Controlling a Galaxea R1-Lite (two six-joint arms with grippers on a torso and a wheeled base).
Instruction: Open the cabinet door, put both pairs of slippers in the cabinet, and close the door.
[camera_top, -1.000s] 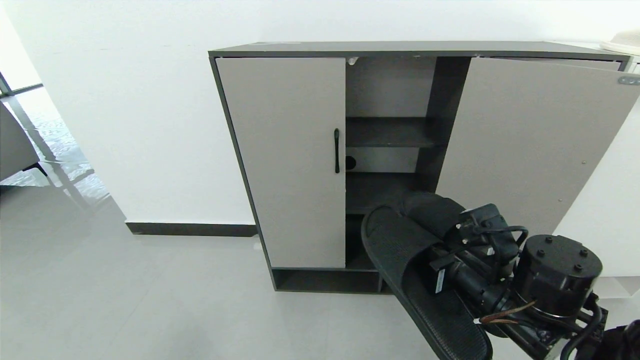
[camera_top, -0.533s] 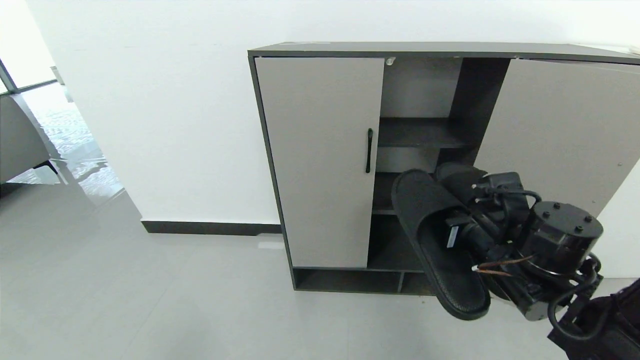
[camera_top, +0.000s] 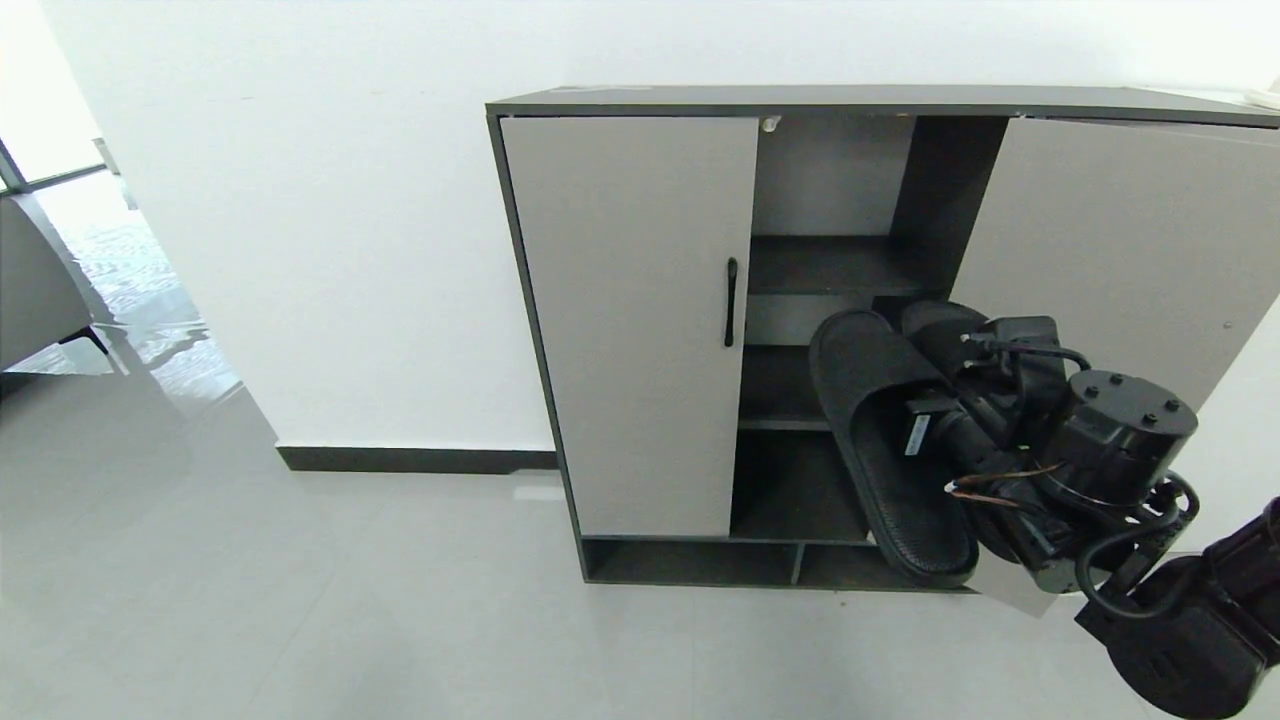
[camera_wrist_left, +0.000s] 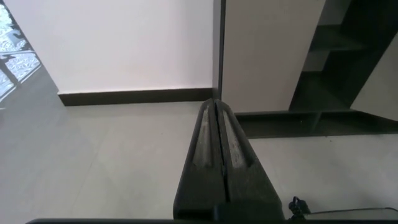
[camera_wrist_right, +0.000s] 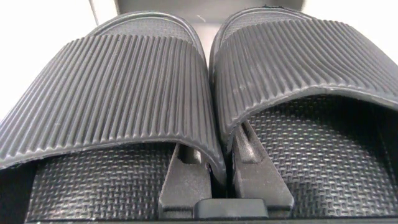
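Note:
A dark-framed cabinet (camera_top: 850, 97) stands against the wall, its left door (camera_top: 640, 300) closed and its right door (camera_top: 1110, 240) swung open. My right gripper (camera_top: 915, 425) is shut on a pair of black slippers (camera_top: 880, 440), held side by side and tilted, toes up, in front of the open compartment at the middle shelf (camera_top: 785, 405). In the right wrist view the fingers (camera_wrist_right: 186, 180) pinch the slippers' (camera_wrist_right: 124, 87) adjoining inner edges under the ribbed straps. My left gripper (camera_wrist_left: 219, 134) is shut with nothing in it, well above the floor, back from the cabinet.
The closed door carries a black handle (camera_top: 731, 302). Several dark shelves (camera_top: 830, 265) show inside the cabinet. A grey chair (camera_top: 35, 290) stands far left by a glass wall. Grey floor (camera_top: 350, 600) lies open in front of the cabinet.
The head camera has shifted, moving the cabinet in the picture. My right arm has lifted the slippers and carried them closer to the open compartment.

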